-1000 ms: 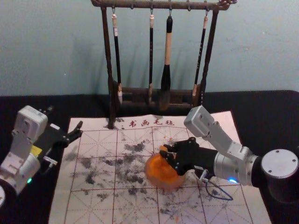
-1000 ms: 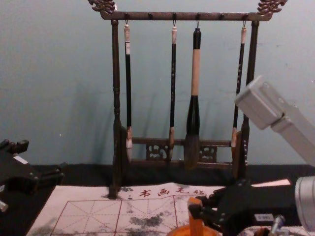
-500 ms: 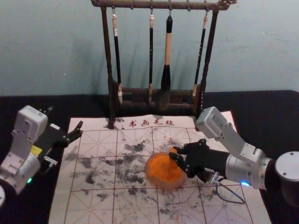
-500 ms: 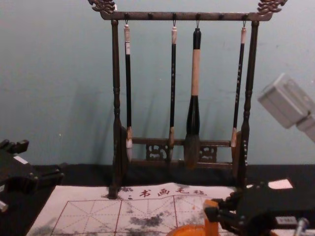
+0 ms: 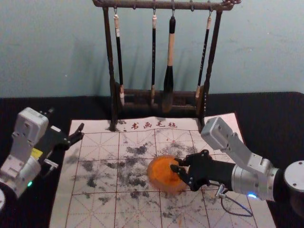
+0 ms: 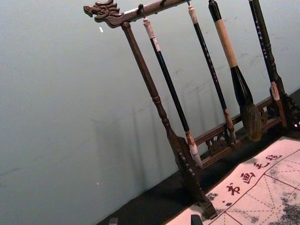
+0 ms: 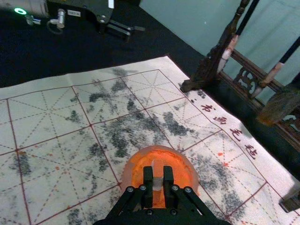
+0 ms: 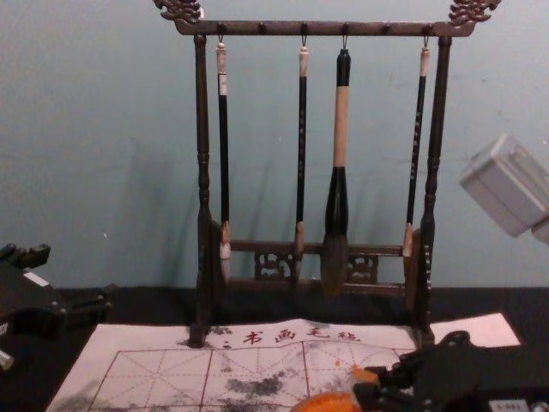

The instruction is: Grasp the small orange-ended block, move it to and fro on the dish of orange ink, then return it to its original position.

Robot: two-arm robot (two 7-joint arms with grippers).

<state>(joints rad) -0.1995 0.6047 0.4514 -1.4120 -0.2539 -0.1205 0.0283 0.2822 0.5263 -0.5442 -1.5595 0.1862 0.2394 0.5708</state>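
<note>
Block gripped over the dish, claw reaching in from the right

The dark table runs back to the wall, the brush rack standing at the far edge of the pale, ink-flecked mat. On the mat sits the round dish, its orange ink spread across the inside.

The left arm is the farther of the two and idle: its claw hangs off to the left side of the mat, fingers spread wide with nothing between them.

The right arm is the nearer one and does the work. Its claw comes in across the right-hand part of the dish, fingers drawn together to the width of the block, which is pinched between the tips. The block is therefore directly at the fingertips, above the dish. Its long axis looks strongly tilted, though the fingers hide much of it; whether the lower end touches the ink I cannot tell.

The coming move turns on that: the ink lies beneath the block, so the to-and-fro should run across the dish. As the claw sits toward the right, too long a stroke that way could catch the rim.
</note>
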